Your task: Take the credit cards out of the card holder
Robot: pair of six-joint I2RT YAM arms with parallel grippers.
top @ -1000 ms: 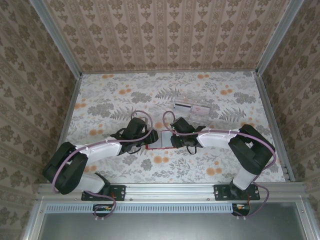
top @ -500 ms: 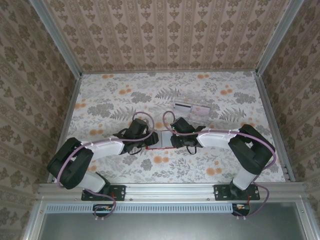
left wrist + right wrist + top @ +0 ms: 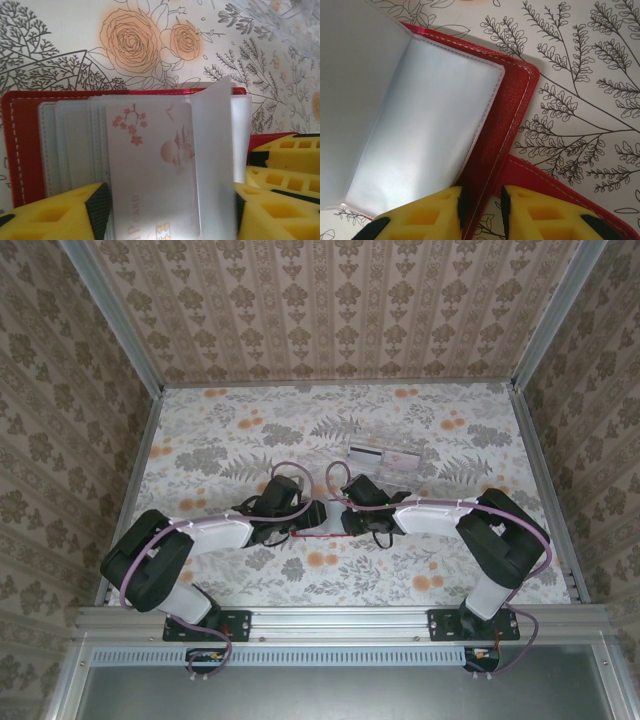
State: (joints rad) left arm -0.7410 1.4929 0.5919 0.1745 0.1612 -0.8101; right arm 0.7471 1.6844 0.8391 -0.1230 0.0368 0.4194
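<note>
Starting at the right gripper (image 3: 481,212): its yellow fingers are nearly together, around the stitched red cover edge of the card holder (image 3: 512,110) but not closed on it, so that side hasn't got a proper hold yet. The left gripper (image 3: 172,215) is spread wide, one finger on each side of a pale card (image 3: 150,160) with a pink blossom print that sits in the holder's pockets. I honestly can't tell from the wrist cam whether the pads touch anything. A clear sleeve page (image 3: 215,150) stands up just beside that card, to the right in that view, and greyish pocket rows (image 3: 70,145) are stacked on its other side against the red cover. The holder lies open on the floral table (image 3: 480,540), roughly mid-width and a little closer to the near edge than the far one, with the two grippers coming at it from left and right. Further out, toward the far edge and a bit right of centre, a credit card with a dark stripe (image 3: 365,453) lies flat. A pale flat piece (image 3: 405,461) sits just beside it, too small from up top to say what it is.
</note>
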